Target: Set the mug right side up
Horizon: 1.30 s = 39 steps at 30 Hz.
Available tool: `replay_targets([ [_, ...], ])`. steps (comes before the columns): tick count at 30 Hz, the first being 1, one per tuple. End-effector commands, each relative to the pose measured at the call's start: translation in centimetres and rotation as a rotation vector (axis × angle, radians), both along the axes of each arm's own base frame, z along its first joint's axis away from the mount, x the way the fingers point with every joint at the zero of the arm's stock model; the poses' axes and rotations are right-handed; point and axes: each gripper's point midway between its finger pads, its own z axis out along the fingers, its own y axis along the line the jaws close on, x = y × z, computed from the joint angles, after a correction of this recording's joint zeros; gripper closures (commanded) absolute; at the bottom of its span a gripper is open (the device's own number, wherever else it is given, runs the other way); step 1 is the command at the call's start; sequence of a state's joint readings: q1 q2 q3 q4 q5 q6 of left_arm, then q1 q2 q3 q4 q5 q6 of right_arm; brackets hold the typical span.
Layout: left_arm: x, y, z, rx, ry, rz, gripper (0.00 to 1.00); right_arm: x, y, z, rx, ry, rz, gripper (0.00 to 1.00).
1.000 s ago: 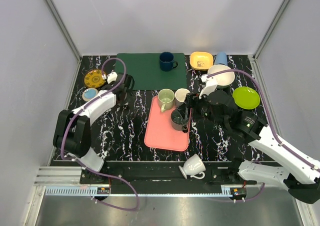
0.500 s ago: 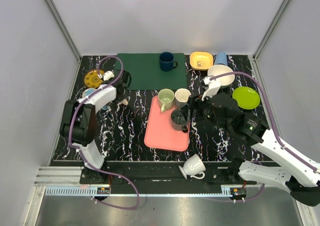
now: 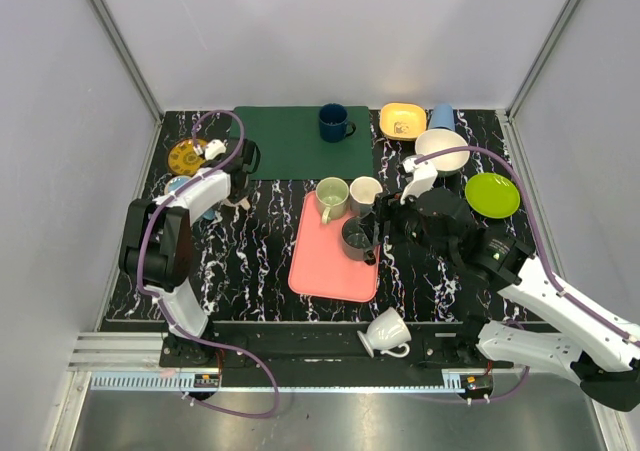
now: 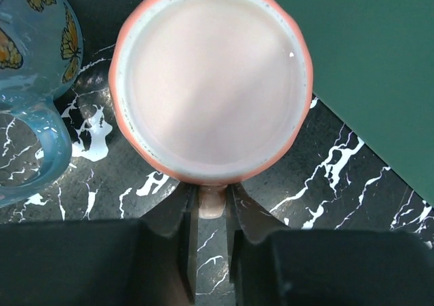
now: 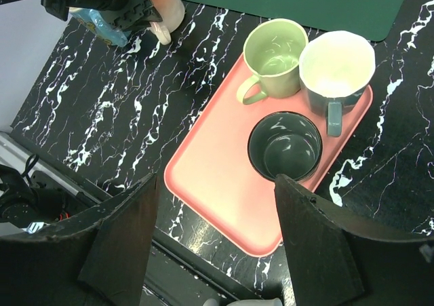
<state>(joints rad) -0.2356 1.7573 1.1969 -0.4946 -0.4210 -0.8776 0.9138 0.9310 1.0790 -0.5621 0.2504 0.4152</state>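
A salmon-pink mug [image 4: 210, 82] stands upside down on the black marbled table, its pale flat base facing up, just off the front left corner of the green mat [image 4: 380, 62]. My left gripper [image 4: 211, 199] is shut on the mug's small handle [image 4: 211, 205], one finger on each side. The right wrist view shows the same mug [image 5: 167, 7] under the left gripper [image 5: 129, 1]. From above, the left gripper [image 3: 233, 186] covers most of the mug. My right gripper [image 5: 217, 184] hangs open and empty over the pink tray [image 5: 217, 177].
A blue butterfly mug [image 4: 30, 82] sits close to the left of the pink mug. On the tray stand a green mug [image 5: 271, 51], a white mug [image 5: 336, 65] and a dark mug [image 5: 285, 146]. A white mug [image 3: 385, 333] lies by the near rail. Bowls and plates line the back.
The left gripper's jaws have closed from wide apart onto the pink mug's handle, and the left arm has shifted slightly toward the back. The right arm has barely moved.
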Motion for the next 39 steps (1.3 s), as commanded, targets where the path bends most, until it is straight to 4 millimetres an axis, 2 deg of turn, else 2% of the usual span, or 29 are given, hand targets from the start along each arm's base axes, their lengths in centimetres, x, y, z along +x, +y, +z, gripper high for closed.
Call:
replay_targets([
  [1,1.4,0.3,1.8,-0.011,-0.067,0.011,0.91,0.5,0.3,0.8,0.025,-0.034,-0.016,0.26],
  [4,1.1,0.2,1.9,-0.013,-0.072,0.002,1.00,0.5,0.3,0.6,0.025,-0.027,-0.018,0.26],
  [7,0.6,-0.3,2.1,-0.037,-0.077,-0.035,1.00,0.4,0.4,0.5,0.025,-0.023,-0.013,0.26],
  [10,0.0,-1.4,3.9,-0.089,-0.125,-0.089,1.00,0.2,0.6,0.4,0.034,-0.016,-0.003,0.26],
  [11,-0.1,-1.7,6.0,-0.106,-0.184,-0.107,1.00,0.1,0.7,0.6,0.041,-0.015,0.003,0.26],
  [13,-1.1,-2.8,7.7,-0.139,-0.226,-0.156,1.00,0.0,0.8,0.8,0.054,-0.013,0.011,0.26],
  [14,-1.7,-3.1,10.3,-0.155,-0.293,-0.180,1.00,-0.1,1.0,1.1,0.062,-0.013,0.019,0.26],
  [16,-3.1,-4.4,12.4,-0.190,-0.339,-0.236,1.00,-0.1,1.2,1.3,0.073,-0.013,0.026,0.26],
  [17,-4.0,-4.7,15.0,-0.208,-0.405,-0.260,1.00,-0.2,1.5,1.5,0.081,-0.014,0.036,0.26],
  [18,-4.6,-5.2,16.2,-0.229,-0.438,-0.284,1.00,-0.2,1.7,1.7,0.090,-0.013,0.044,0.26],
  [19,-6.0,-6.2,18.3,-0.273,-0.494,-0.335,1.00,-0.2,2.2,2.4,0.123,-0.032,0.060,0.26],
  [21,-7.1,-7.8,21.3,-0.353,-0.605,-0.414,1.00,-1.0,3.4,3.0,0.200,-0.019,0.118,0.25],
  [22,-9.2,-9.5,22.7,-0.459,-0.663,-0.496,1.00,-1.0,4.4,4.7,0.286,-0.054,0.141,0.25],
  [23,-9.5,-10.4,25.2,-0.519,-0.779,-0.542,1.00,-2.1,5.3,4.1,0.330,-0.033,0.209,0.25],
  [24,-10.5,-11.1,25.0,-0.570,-0.804,-0.576,1.00,-2.8,6.1,4.8,0.406,-0.013,0.248,0.25],
  [25,-12.5,-12.1,26.9,-0.661,-0.859,-0.638,1.00,-3.3,6.8,6.5,0.482,-0.038,0.294,0.25],
  [26,-13.2,-12.5,29.2,-0.700,-0.953,-0.683,1.00,-4.3,7.9,6.5,0.504,-0.006,0.367,0.25],
  [27,-14.0,-12.8,29.5,-0.729,-0.971,-0.707,1.00,-4.8,8.5,6.8,0.535,0.030,0.396,0.24],
  [28,-15.5,-13.2,30.9,-0.772,-1.009,-0.757,1.00,-5.1,9.0,8.1,0.584,0.012,0.437,0.24],
  [29,-16.3,-13.5,32.1,-0.793,-1.055,-0.790,1.00,-6.0,9.9,8.1,0.601,0.037,0.501,0.24],
  [30,-16.9,-13.7,32.5,-0.813,-1.066,-0.814,1.00,-6.4,10.2,8.6,0.639,0.057,0.526,0.23],
  [31,-18.0,-14.0,33.1,-0.851,-1.075,-0.853,1.00,-6.7,10.3,9.9,0.689,0.023,0.558,0.23],
  [32,-18.7,-14.2,33.9,-0.872,-1.105,-0.878,1.00,-7.0,10.6,9.8,0.703,0.036,0.582,0.23],
  [33,-19.0,-14.4,33.6,-0.895,-1.096,-0.886,1.00,-7.1,10.7,10.2,0.722,0.041,0.589,0.23],
  [35,-20.2,-14.4,34.6,-0.954,-1.130,-0.903,1.00,-6.9,11.5,10.5,0.727,0.059,0.608,0.22],
  [36,-20.4,-14.4,34.2,-0.974,-1.126,-0.899,1.00,-6.9,11.9,10.4,0.726,0.073,0.616,0.22],
  [39,-21.7,-14.4,35.2,-1.033,-1.163,-0.919,1.00,-6.6,12.9,10.0,0.737,0.112,0.632,0.22],
])
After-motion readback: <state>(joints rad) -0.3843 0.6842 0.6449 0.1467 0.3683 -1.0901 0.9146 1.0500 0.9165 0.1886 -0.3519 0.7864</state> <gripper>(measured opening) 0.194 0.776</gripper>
